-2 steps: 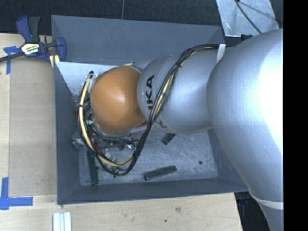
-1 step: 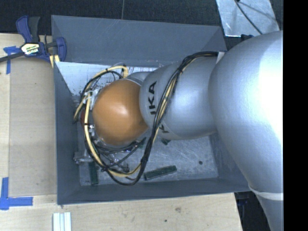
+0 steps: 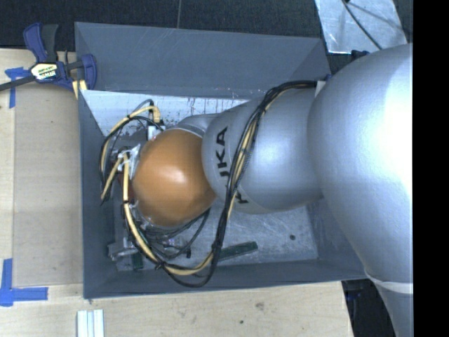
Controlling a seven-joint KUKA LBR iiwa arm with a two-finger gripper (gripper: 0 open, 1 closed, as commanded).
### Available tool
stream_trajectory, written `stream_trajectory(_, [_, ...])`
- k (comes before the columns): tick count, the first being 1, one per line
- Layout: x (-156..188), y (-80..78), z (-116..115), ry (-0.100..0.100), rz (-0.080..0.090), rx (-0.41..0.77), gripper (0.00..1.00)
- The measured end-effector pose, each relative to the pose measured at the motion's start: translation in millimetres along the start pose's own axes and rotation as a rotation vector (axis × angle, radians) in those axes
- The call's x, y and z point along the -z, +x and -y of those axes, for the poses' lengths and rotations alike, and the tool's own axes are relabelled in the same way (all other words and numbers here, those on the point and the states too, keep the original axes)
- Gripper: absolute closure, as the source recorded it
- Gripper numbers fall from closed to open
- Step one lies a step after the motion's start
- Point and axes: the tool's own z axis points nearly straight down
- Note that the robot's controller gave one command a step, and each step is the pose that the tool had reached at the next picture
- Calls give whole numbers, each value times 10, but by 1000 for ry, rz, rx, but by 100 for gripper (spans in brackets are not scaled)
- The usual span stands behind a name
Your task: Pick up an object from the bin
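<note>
Deep at the left end of the bin (image 3: 196, 55), my arm's orange wrist cover (image 3: 172, 177) and looped cables (image 3: 184, 271) hide most of the gripper (image 3: 126, 253); I cannot tell whether it is wide, narrow or holding anything. One dark slim stick (image 3: 237, 248) lies by the near wall, to its right.

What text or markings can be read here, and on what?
"KA": black letters on the silver arm, next to the orange cover. The letters before them are crossed by cables; probably "KUKA".
Faint reddish marks on the back wall of the bin: too small to read.
Nothing else is readable.
</note>
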Motion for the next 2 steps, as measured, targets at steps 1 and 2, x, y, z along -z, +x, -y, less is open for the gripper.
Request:
stream_trajectory(1, [5,-25,-10,-1,4,1,100])
stream_trajectory(2, [1106,-28,6,11,11,-2,100])
